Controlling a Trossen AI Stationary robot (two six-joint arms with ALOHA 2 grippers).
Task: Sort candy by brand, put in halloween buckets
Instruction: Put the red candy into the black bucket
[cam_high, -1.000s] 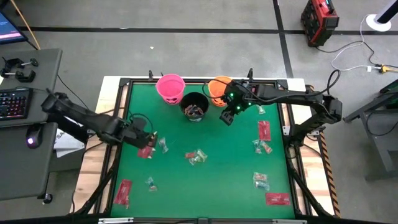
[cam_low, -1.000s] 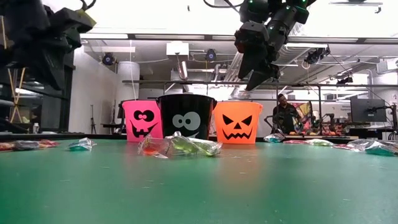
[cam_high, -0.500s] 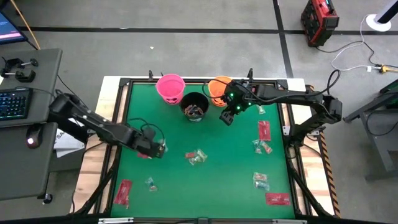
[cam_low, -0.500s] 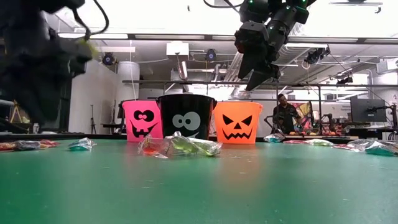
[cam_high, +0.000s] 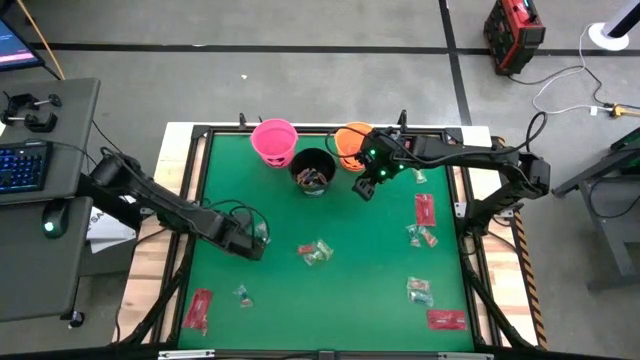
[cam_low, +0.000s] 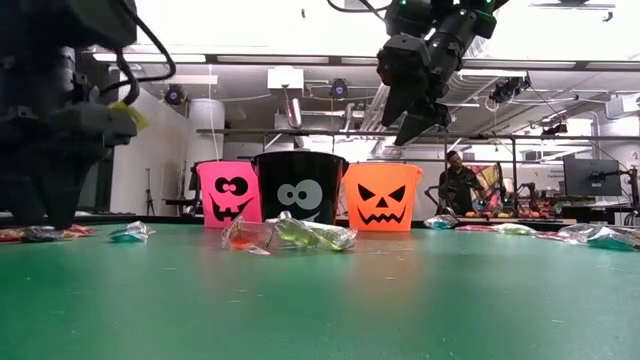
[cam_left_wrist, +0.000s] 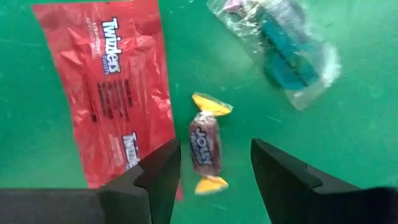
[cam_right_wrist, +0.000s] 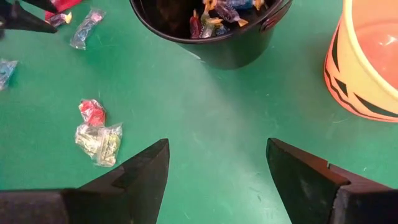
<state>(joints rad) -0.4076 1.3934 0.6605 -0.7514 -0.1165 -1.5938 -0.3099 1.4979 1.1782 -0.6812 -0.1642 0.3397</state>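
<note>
1. The green surface (cam_high: 330, 300) carries everything. Candy lies scattered across it and the three buckets stand together at its far edge.

2. The buckets: pink bucket (cam_high: 274, 141), black bucket (cam_high: 313, 171) and orange bucket (cam_high: 352, 145) stand close in a cluster. The black one already holds several small wrapped pieces, as the right wrist view shows. Because they stand so close, a drop aimed carelessly could fall into the wrong bucket.

3. The right claw (cam_high: 366, 187) hangs above the surface just beside the black and orange buckets, its fingers spread wide and holding nothing.

4. The left claw (cam_high: 250, 243) is low over the left-centre of the surface. Its fingers stand apart, nothing between them gripped yet.

5. A flat red Twizzlers packet (cam_left_wrist: 112, 87) lies just beside the claw's target. One finger sits over its edge, so closing now could pinch the packet along with the sweet, or drag it.

6. A clear wrapper with a teal piece (cam_left_wrist: 289, 53) lies near, apart from the fingers.

7. The Jolly Rancher (cam_left_wrist: 206, 147), dark with yellow twisted ends, lies on the surface between the left claw's fingers. It is small and slick-looking; I judge it could squirt sideways or twist out if the fingers close off-centre.
</note>
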